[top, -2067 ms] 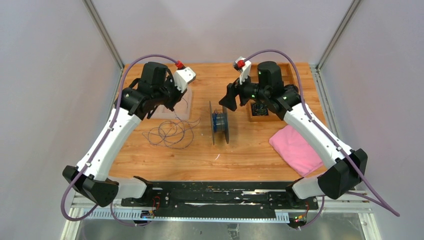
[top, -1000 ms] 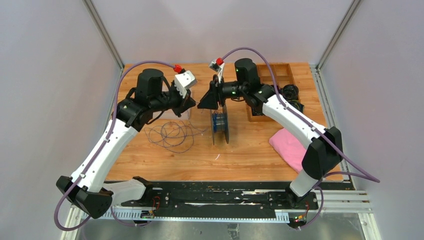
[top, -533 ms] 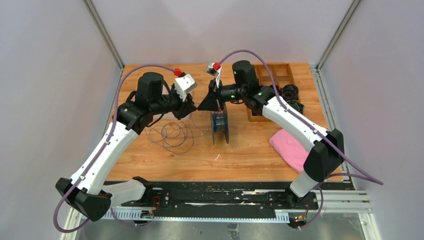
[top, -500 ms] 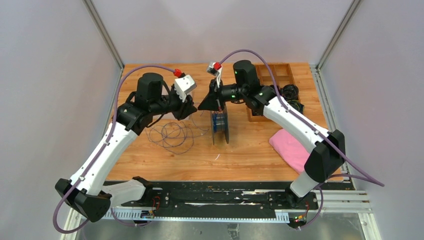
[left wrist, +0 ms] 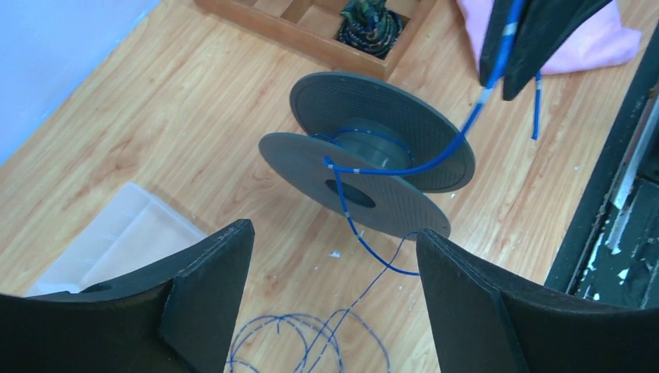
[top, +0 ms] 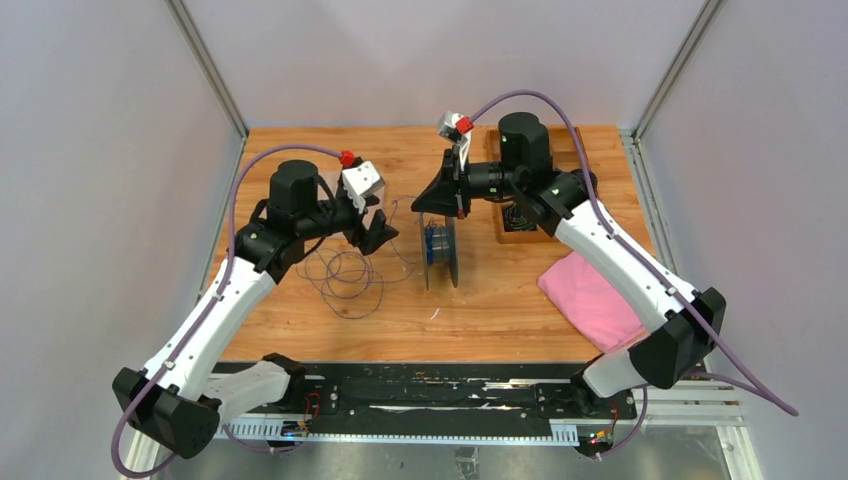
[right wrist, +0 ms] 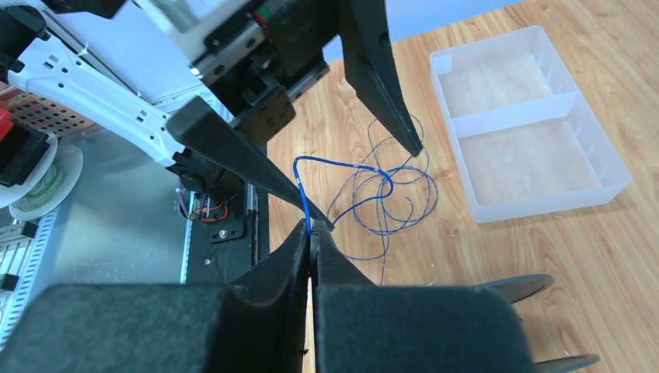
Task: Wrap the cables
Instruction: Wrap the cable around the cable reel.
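Between spool (left wrist: 365, 167) and right tool (right wrist: 310, 231), the cable (left wrist: 435, 159) slants upward — pinched.

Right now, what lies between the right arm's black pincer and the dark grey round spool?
A thin blue cable, stretched from the shut right gripper to the spool; the left wrist view shows it.

I see left arm (top: 215, 310) and right arm (top: 620, 262): white shells, black joint housings. Purple hose (top: 520, 92) loops along each (red cap (top: 347, 158) at wrist end). Fingers (left wrist: 482, 311) matte black wedges.
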Controlling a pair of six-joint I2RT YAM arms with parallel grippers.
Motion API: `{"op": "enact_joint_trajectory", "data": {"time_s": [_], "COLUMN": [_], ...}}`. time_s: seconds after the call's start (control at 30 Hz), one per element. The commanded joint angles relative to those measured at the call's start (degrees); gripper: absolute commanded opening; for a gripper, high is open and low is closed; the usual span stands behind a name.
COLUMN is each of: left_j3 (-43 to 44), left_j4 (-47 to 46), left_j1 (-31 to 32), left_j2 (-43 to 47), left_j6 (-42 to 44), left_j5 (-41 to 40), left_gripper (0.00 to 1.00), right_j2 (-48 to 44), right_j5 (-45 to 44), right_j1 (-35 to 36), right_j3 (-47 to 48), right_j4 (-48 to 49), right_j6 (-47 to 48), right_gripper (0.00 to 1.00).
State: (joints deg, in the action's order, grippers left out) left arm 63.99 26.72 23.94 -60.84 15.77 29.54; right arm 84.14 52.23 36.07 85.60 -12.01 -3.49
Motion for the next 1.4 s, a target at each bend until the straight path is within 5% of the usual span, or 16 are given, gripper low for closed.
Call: {"op": "enact_joint_trajectory", "data": {"time_s": [0.0,0.13,0.6,1.07,1.37], "left_j3": [-2.44,-4.19,-4.76,2.32,4.43], "left_j4": [-8.92,-15.36,-15.11,-7.12,-9.06], "left_j1": [-0.87,-0.92,-1.58,3.59,6.46], "left_j2": [-1.40,-3.22,-4.10,-7.30,-11.17], "left_j6": [-4.03,-8.50,-8.85,2.88,3.03], "left_j5": [5.07,8.19,7.24,-15.61,-21.73], "left_gripper": [0.81,0.70,0.02,0.00,0.00], "right_j2": [-2.51,-2.91,-4.20,-5.03,-5.07], "right_j5": [1.50,1.48,-5.52,-20.51,-21.70], "right_j1": [-1.36,-1.72,-4.22,-4.35,-4.45], "right_j3": [-0.61,-0.96,-5.14,-15.57,-15.52], "right_j4": [-0.65,-0.64,-0.11,1.65,1.14], "right_j6": [0.86,0.74,1.83,8.11,7.73], "right_gripper": [0.01,0.00,0.01,0.04,0.28]}}
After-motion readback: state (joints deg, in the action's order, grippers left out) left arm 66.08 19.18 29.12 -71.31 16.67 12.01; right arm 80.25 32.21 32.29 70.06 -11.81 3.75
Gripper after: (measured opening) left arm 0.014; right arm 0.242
